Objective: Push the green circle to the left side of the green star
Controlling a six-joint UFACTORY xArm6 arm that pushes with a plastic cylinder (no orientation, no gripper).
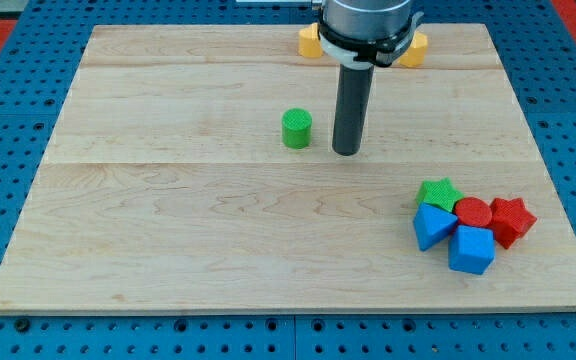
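Observation:
The green circle (296,129) stands on the wooden board (168,220) a little above the middle. My tip (346,152) rests on the board just to the right of the green circle, with a small gap between them. The green star (439,193) sits at the lower right, at the top left of a tight cluster of blocks. The star is well to the right of and below both the circle and my tip.
Near the star are a red circle (473,212), a red star (511,220), a blue triangle (432,226) and a blue cube (470,250). Two yellow blocks (311,41) (414,48) lie at the top edge, partly hidden by the arm (366,20).

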